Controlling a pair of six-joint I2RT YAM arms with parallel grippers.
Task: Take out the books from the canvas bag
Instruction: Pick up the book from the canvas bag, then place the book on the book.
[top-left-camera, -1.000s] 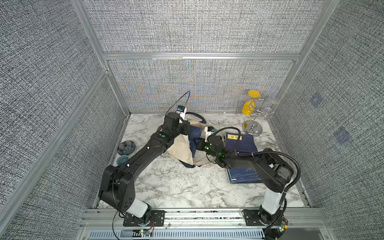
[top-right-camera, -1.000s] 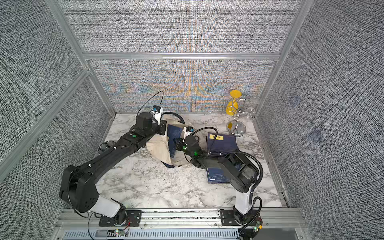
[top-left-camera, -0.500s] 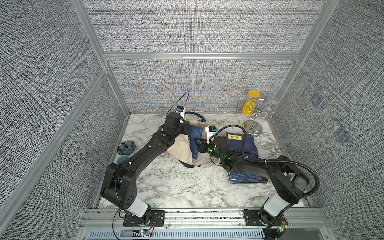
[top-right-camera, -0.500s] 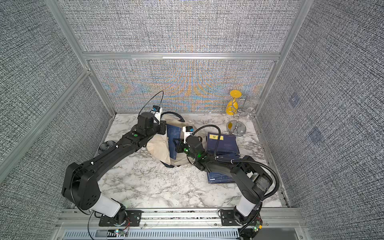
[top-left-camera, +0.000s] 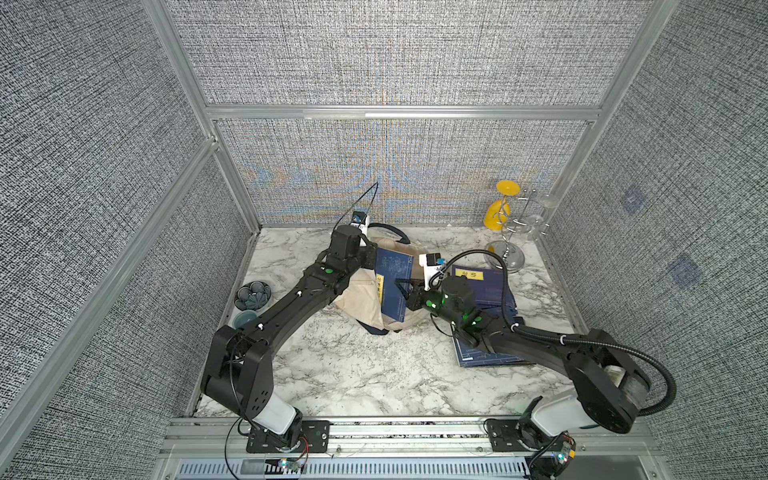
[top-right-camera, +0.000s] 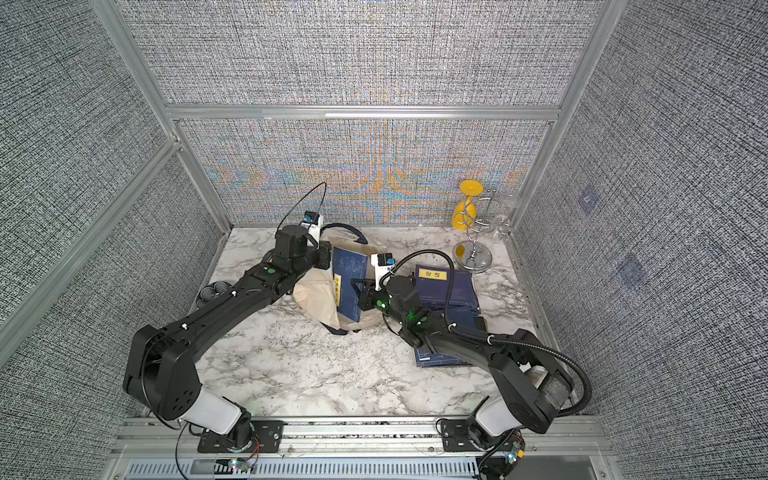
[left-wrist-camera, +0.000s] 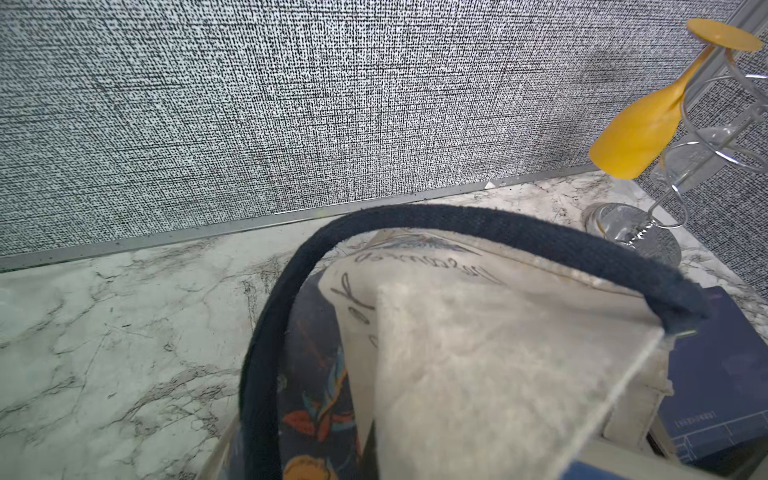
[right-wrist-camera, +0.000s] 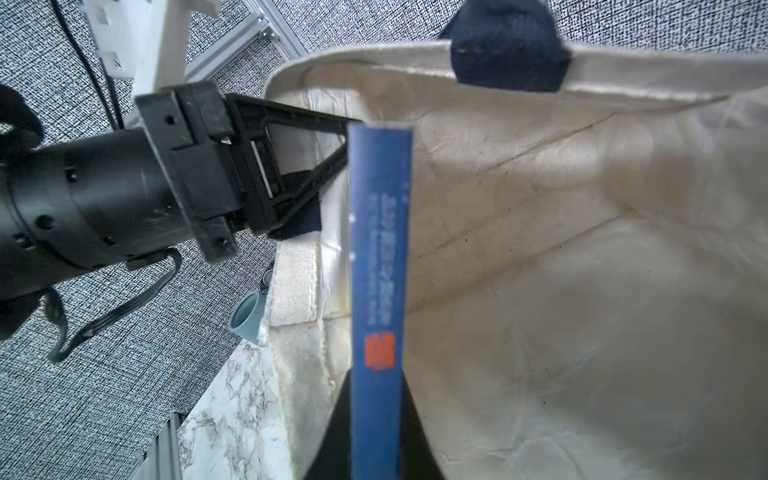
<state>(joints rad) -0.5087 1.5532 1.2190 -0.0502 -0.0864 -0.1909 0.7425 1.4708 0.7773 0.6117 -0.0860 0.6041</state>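
Matt rough cloth canvas bag (right-wrist-camera: 540, 291); glossy marble-look table (top-left-camera: 353, 374).

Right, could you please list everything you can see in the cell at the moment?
bag: one, cream with navy handles, mid-table, lying open
book: one, navy with yellow label, partly inside bag
books: at least two, navy, piled on table right of bag
rack: one, chrome wire, far right corner
yellow glass: one, hanging upside down on rack
clear glass: at least one, on rack
dish: one, dark blue, table's left edge
cup: one, teal, beside dish
table: one, white marble
left gripper: black, shut on bag's rim
right gripper: black, shut on book
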